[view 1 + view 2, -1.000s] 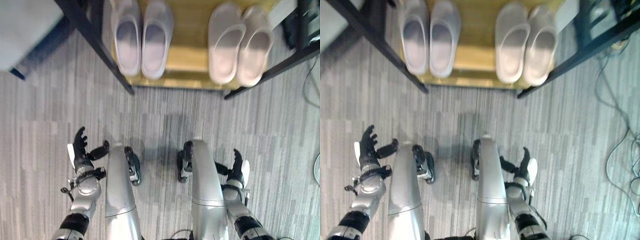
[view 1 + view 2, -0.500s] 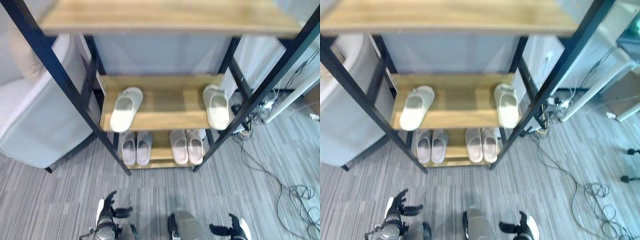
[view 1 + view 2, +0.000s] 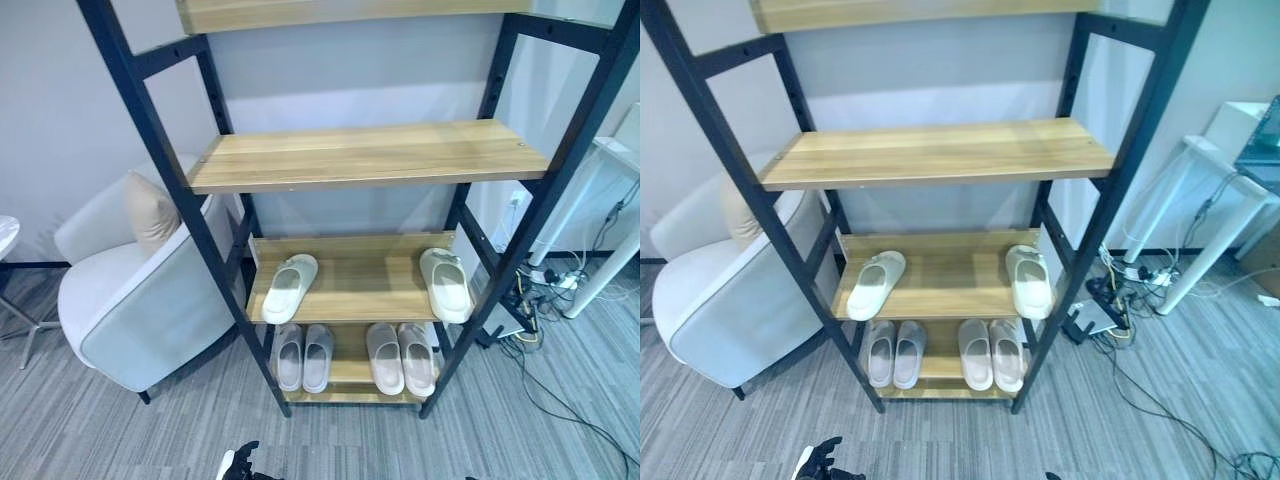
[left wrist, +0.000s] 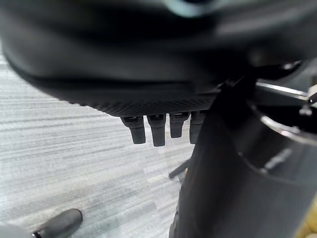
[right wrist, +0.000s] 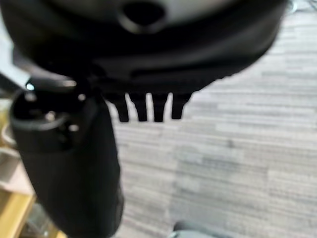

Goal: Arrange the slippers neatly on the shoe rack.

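Observation:
The shoe rack [image 3: 370,155] has a black frame and wooden shelves. On its second-lowest shelf lie two cream slippers far apart: one [image 3: 289,287] at the left, turned askew, and one [image 3: 446,284] at the right end. The bottom shelf holds a grey pair [image 3: 303,356] and a pinkish pair [image 3: 400,358], each side by side. My left hand [image 3: 240,462] peeks in at the lower edge, well short of the rack. Its fingers [image 4: 148,130] are straight over the carpet, holding nothing. My right hand's fingers [image 5: 148,106] are straight too, with nothing in them.
A light grey armchair [image 3: 130,290] with a beige cushion stands close against the rack's left side. Cables and a power strip [image 3: 540,300] lie on the floor at the right, under a white table [image 3: 1230,170]. Grey carpet [image 3: 120,430] stretches in front of the rack.
The camera has tilted up from the floor and bottom shelf to the whole rack, so both hands have slipped to the lower edge. The slippers have not moved.

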